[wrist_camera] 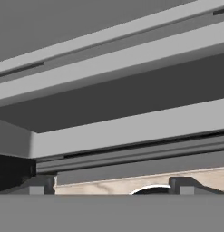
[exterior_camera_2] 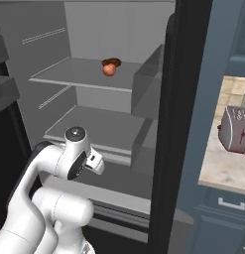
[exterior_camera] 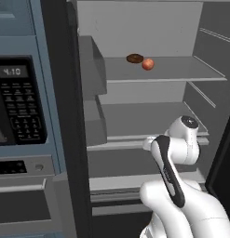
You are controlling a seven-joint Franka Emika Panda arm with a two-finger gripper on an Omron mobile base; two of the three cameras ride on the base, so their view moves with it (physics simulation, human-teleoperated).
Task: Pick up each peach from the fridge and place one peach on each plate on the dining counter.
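Peach (exterior_camera: 148, 64) on upper fridge (exterior_camera: 149, 28) shelf, just before doughnut (exterior_camera: 134, 58).

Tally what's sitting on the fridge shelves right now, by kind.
peach: 1
dark brown ring-shaped food item, behind the peach on the same upper shelf: 1
Total: 2

A kitchen (rendered): open fridge (exterior_camera: 149, 28), microwave (exterior_camera: 16, 100), toaster (exterior_camera_2: 236, 130).
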